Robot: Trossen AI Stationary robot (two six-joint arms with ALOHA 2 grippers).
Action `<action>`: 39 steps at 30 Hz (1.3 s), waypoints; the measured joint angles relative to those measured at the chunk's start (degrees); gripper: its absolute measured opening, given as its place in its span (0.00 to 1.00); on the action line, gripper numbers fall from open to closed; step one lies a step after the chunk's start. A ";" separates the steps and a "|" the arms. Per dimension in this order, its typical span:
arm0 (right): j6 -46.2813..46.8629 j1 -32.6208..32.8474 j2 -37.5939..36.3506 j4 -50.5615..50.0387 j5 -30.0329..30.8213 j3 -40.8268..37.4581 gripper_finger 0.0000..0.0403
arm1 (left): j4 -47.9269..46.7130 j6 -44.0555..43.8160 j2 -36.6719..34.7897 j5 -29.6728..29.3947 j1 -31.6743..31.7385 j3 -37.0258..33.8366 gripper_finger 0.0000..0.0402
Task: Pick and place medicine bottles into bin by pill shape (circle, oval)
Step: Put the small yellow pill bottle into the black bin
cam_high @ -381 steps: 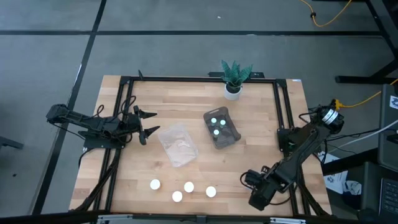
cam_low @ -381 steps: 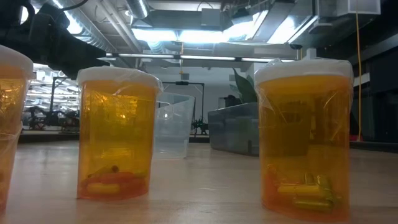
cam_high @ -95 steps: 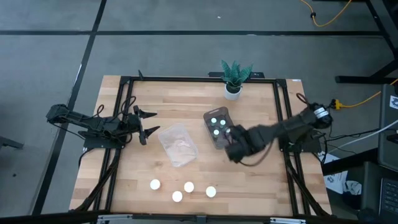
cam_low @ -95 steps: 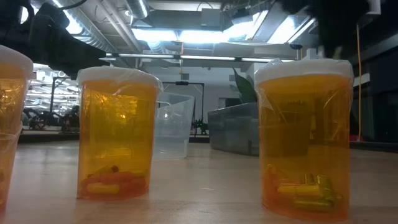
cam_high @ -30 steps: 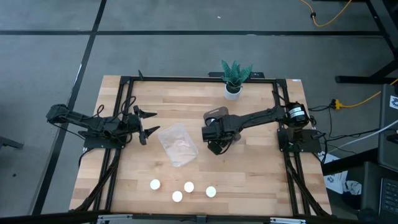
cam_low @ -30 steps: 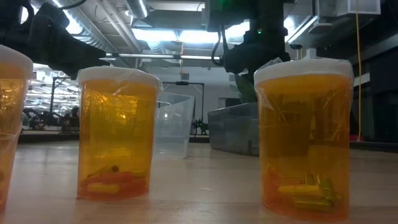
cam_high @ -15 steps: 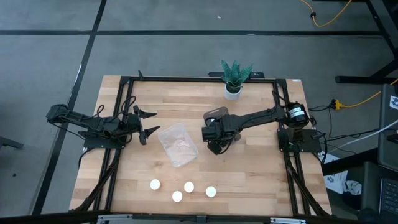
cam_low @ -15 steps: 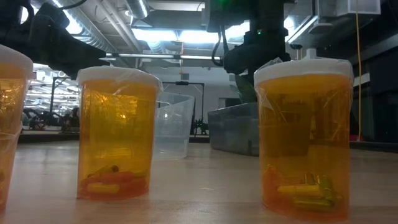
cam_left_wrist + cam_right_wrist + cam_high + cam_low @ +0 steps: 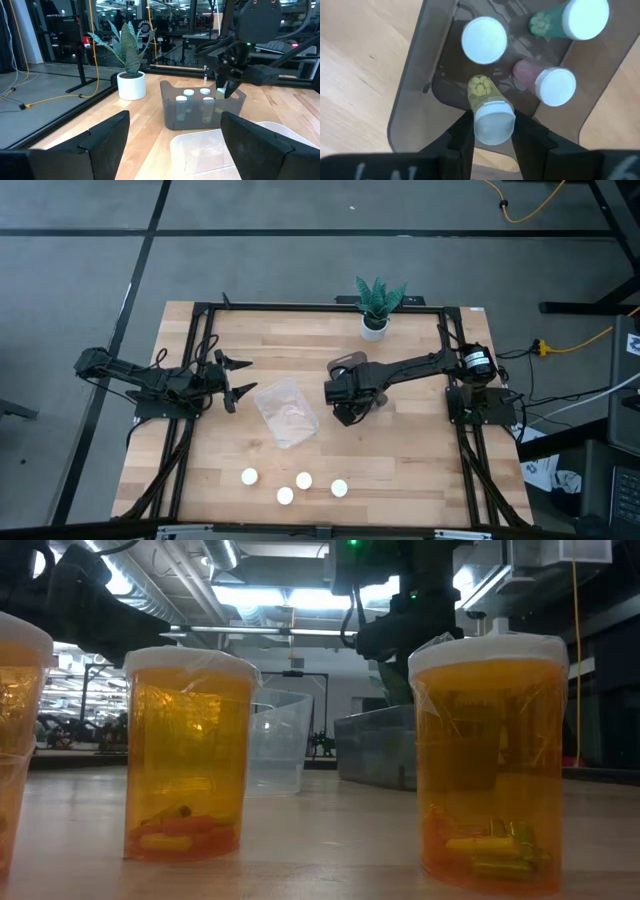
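The left gripper waits at the table's 9 o'clock side, its fingers spread wide and empty, pointing toward the clear tray just beside it; that tray holds nothing that I can make out.

At the 6 o'clock edge 4 white-capped bottles stand in a loose cluster, well apart from both trays. The low view shows their amber bodies with pills lying at the bottom.

Just past centre, toward 1 o'clock, the right gripper hangs over the dark tray. Its fingers pinch a small bottle by the cap end, tilted so the yellow-green pills show through its base. 3 other small bottles already sit in that tray, 1 upright and 2 leaning, close together.

The step in hand looks like setting this bottle down among them. To do it well, I would judge:
- Aim for the free floor at the tray's near end, beside the upright bottle, not on top of a cap.
- Bring the bottle nearer to upright before lowering, so it stands instead of rolling onto the leaning pair.
- Lower until the base is touching the floor, then part the fingers only slightly, since the tray wall sits just beside 1 finger.
- Lift straight up afterwards to avoid dragging a neighbour.

The potted plant at 12 o'clock is clear of the work.
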 joint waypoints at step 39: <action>-0.54 0.02 0.52 -2.34 -0.89 3.79 0.43 | -0.02 -0.20 -0.02 0.00 0.02 0.02 0.76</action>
